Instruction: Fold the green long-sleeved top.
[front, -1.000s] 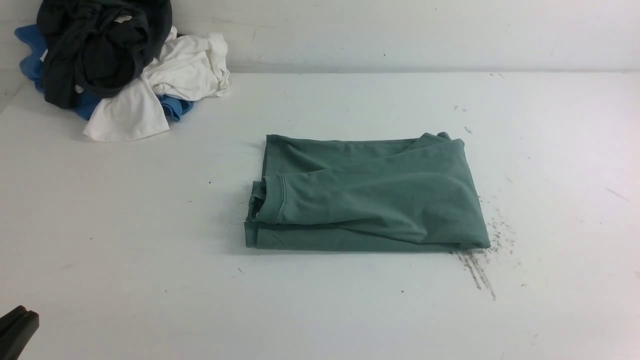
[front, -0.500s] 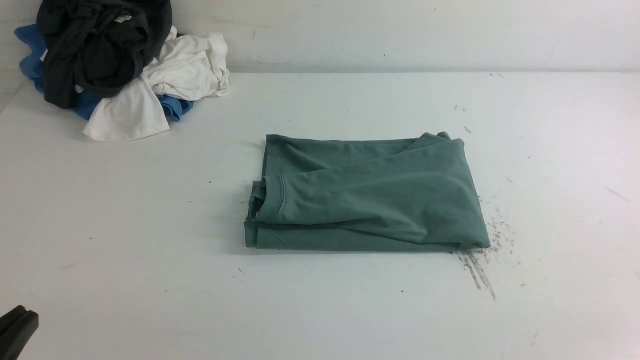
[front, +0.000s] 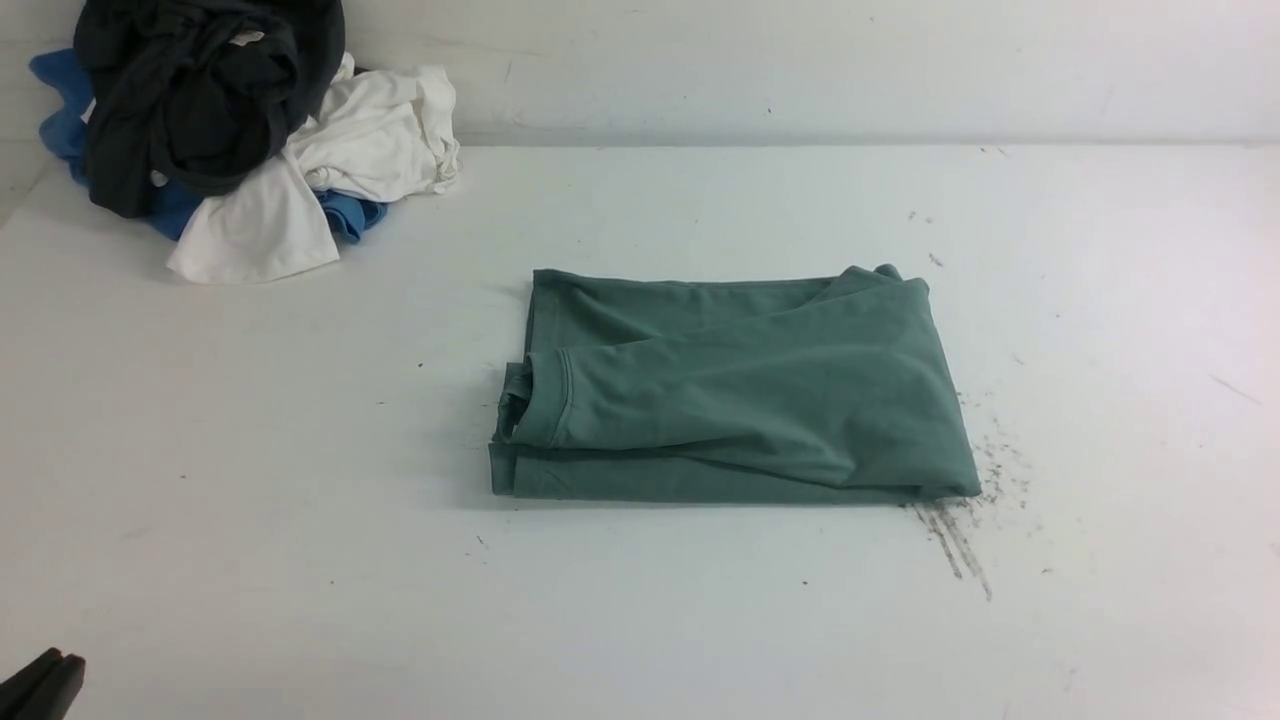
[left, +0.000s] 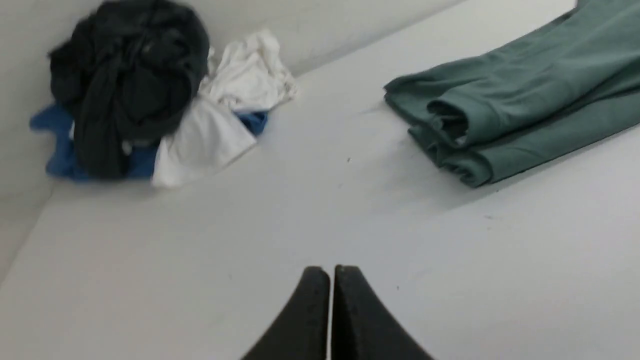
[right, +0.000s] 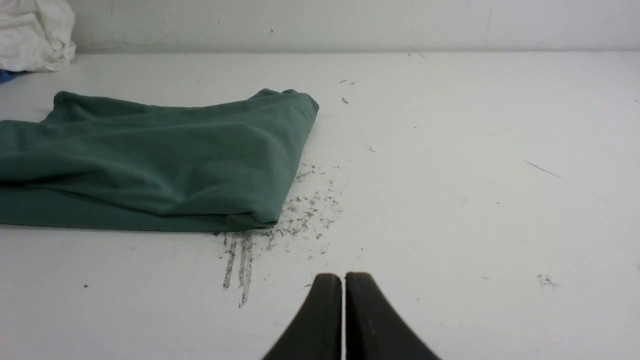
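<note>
Green top's (front: 740, 400) right pincer (right: 344, 276) shows only wrist-side.

green tops (front: 740, 390): one | grippers: two, left (left: 331, 272) and right (right: 344, 280) | black garment heaps (front: 220, 100): one, far left

Bare white wall (front: 700, 70) and scuffed white tabletop (front: 300, 560), otherwise unidentifiable place

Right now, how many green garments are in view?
1: the green top, folded on the table. Others could be hidden in the pile.
</note>
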